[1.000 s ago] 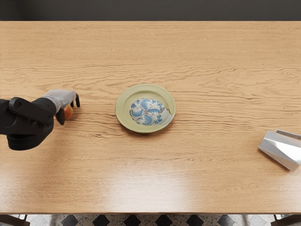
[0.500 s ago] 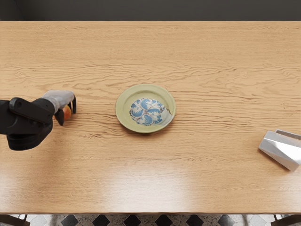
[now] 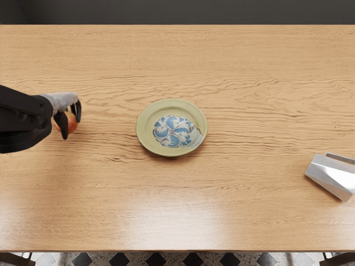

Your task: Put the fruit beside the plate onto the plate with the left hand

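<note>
My left hand (image 3: 65,106) clasps the orange fruit (image 3: 70,121), well left of the plate (image 3: 142,128); next I must carry it right, above the plate.

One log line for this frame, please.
phase: grasp | left hand: curled around fruit, left of plate | plate: no fruit on it | right hand: not in view

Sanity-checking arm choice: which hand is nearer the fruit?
Left. The left hand is closed on the fruit, left of the plate. The right hand is not in view.
</note>
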{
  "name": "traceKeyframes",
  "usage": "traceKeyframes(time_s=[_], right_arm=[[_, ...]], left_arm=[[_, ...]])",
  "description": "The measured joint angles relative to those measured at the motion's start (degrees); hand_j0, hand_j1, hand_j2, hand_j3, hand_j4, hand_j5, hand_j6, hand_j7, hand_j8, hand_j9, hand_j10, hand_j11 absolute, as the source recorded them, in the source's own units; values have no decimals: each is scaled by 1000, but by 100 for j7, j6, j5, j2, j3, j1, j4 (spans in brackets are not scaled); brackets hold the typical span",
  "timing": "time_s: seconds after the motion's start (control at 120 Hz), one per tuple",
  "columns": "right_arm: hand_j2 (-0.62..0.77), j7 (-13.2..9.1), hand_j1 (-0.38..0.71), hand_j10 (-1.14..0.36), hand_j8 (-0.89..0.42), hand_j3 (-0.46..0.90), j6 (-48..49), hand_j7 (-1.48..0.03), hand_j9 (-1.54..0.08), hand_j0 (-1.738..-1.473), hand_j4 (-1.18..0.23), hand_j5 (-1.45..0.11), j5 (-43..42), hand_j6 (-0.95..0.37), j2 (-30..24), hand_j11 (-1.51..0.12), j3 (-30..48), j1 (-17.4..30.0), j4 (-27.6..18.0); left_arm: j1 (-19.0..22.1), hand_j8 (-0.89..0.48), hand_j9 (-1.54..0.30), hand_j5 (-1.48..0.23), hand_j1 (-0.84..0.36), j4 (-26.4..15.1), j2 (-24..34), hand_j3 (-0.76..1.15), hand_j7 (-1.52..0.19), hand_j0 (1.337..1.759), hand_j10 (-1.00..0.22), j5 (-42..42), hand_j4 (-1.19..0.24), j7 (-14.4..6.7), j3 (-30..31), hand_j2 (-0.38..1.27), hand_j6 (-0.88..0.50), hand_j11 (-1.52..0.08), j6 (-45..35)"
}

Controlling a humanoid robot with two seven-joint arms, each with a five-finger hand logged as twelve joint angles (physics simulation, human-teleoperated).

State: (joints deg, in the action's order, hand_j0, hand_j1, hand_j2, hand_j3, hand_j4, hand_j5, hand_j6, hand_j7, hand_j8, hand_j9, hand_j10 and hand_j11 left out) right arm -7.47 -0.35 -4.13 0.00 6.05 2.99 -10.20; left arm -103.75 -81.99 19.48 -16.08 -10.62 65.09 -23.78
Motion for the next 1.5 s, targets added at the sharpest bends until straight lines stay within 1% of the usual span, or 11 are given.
traceKeyframes(time_s=[0.35,0.433,0.55,0.7,0.808,0.975,1.05,1.133,1.175,1.292,1.5], right_arm=[[-5,0,-318,-26,-26,0,0,-34,-34,-1658,-26,-34,0,-26,0,-34,0,0,0],[-5,0,-318,-26,-26,0,0,-34,-34,-1658,-26,-34,0,-26,0,-34,0,0,0],[-5,0,-318,-26,-26,0,0,-34,-34,-1658,-26,-34,0,-26,0,-34,0,0,0],[-5,0,-318,-26,-26,0,0,-34,-34,-1658,-26,-34,0,-26,0,-34,-2,0,0],[-5,0,-318,-26,-26,0,0,-34,-34,-1658,-26,-34,0,-26,0,-34,0,0,0],[-5,0,-318,-26,-26,0,0,-34,-34,-1658,-26,-34,0,-26,0,-34,-1,0,0],[-5,0,-318,-26,-26,0,0,-34,-34,-1658,-26,-34,0,-26,0,-34,-2,0,0],[-5,0,-318,-26,-26,0,0,-34,-34,-1658,-26,-34,0,-26,0,-34,-1,0,0],[-5,0,-318,-26,-26,0,0,-34,-34,-1658,-26,-34,0,-26,0,-34,-1,0,0],[-5,0,-318,-26,-26,0,0,-33,-34,-1658,-26,-34,0,-26,0,-34,-3,0,0],[-5,0,-318,-26,-26,0,0,-34,-34,-1658,-26,-34,0,-26,0,-34,-2,0,0]], left_arm=[[-409,-366,-1170,-1274,-250,-15,386,0,-1176,1651,-581,133,-801,256,-657,460,-366,-1182,846],[-425,-333,-1166,-1272,-271,-15,499,0,-1191,1652,-581,154,-804,318,-899,512,-353,-1179,1094],[-435,-407,-1161,-1263,-173,-13,608,0,-1189,1651,-634,193,-810,414,-1313,349,-406,-1176,1517],[-453,-438,-1161,-1248,-139,-8,585,0,-1189,1652,-670,260,-819,446,-1838,333,-432,-1162,1795],[-462,-379,-1170,-1258,-243,31,449,0,-1191,1653,-618,329,-816,454,-2153,511,-394,-1159,1847],[-478,-377,-1155,-1239,-364,77,258,0,-1174,1655,-697,436,-825,455,-2528,784,-393,-1152,1856],[-471,-374,-1156,-1235,-463,80,194,0,-1179,1653,-748,449,-828,451,-2660,1065,-420,-1154,1864],[-479,-402,-1158,-1224,-533,71,154,0,-1181,1652,-785,452,-832,451,-2754,1115,-475,-1157,1869],[-435,-385,-1017,-1073,-437,61,115,0,-1037,1653,-771,466,-737,452,-2836,928,-450,-1017,1862],[-425,-322,-711,-742,-221,43,100,0,-722,1655,-540,524,-521,454,-2993,545,-359,-711,1860],[-370,-270,-457,-468,-41,34,317,0,-461,1657,-349,613,-342,455,-3107,227,-284,-457,1862]])
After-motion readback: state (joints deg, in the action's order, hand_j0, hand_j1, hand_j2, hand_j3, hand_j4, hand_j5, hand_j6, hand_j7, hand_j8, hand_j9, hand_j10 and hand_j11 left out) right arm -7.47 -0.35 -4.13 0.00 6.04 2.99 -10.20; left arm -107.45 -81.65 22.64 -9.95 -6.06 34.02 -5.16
